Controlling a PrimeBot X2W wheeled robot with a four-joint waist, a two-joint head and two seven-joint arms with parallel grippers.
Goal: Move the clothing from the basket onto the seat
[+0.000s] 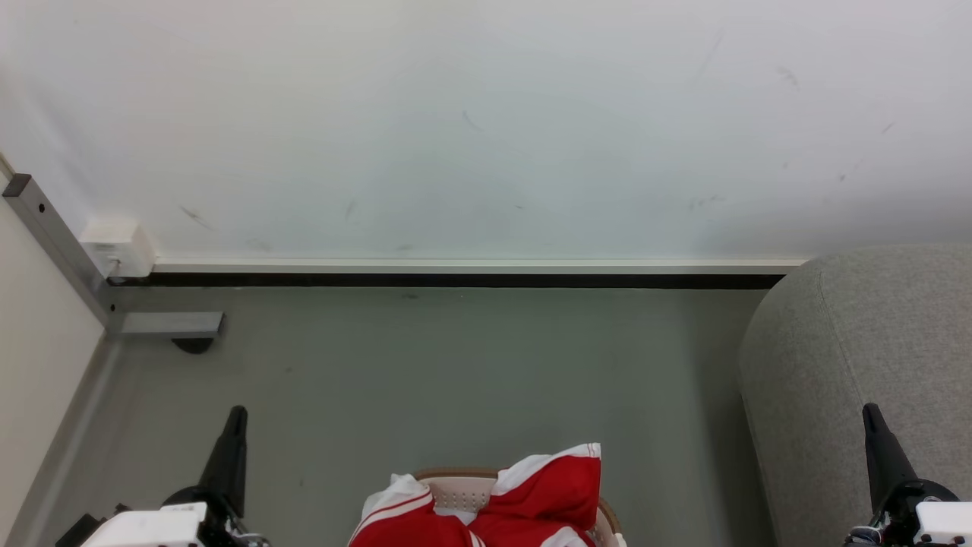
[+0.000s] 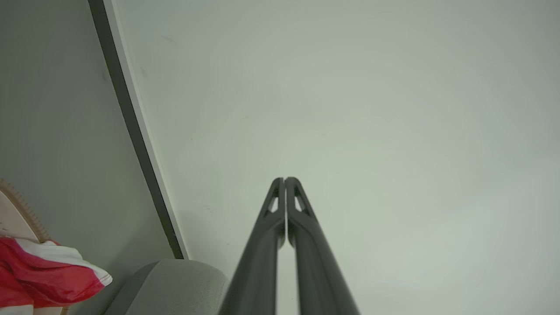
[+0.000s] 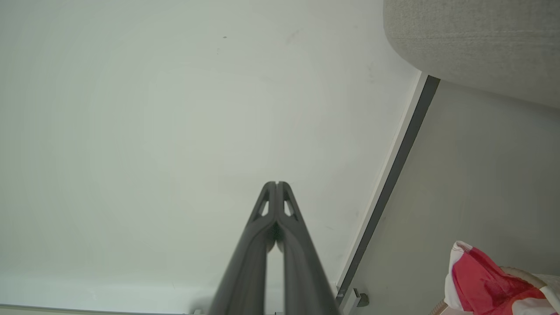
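Presently, head view, low centre: red sports clothing with white panels and thin white stripes, soft and crumpled, heaped in the oval cream-white plastic basket. The basket wall is perforated with rows of small holes; its rim is brown and curved. One red fold with a white edge rises above the rim and hangs over the basket's right side. All the clothing in view is in the basket.

The basket stands on a smooth, matt grey-green floor. To its right, apart from it, is the large light-grey fabric seat: woven, speckled upholstery, a rounded corner, one stitched seam curving down near the edge.

Behind is a white painted wall, faintly scuffed, met at the floor by a pale strip over a black skirting band. At far left a square grey metal bar slants down to a flat foot. A small white plastic box sits at the wall beside it.

The left gripper is at lower left. The right gripper is at lower right, in front of the seat's fabric. Each has two long, dark, matt fingers tapering to a point, with slotted cut-outs near the tips in the wrist views. Both pairs are pressed together tip to tip, holding nothing and touching nothing. Both are well apart from basket and clothing. In the wrist views the fingers point at bare wall, with clothing, basket rim and seat at the picture edges.
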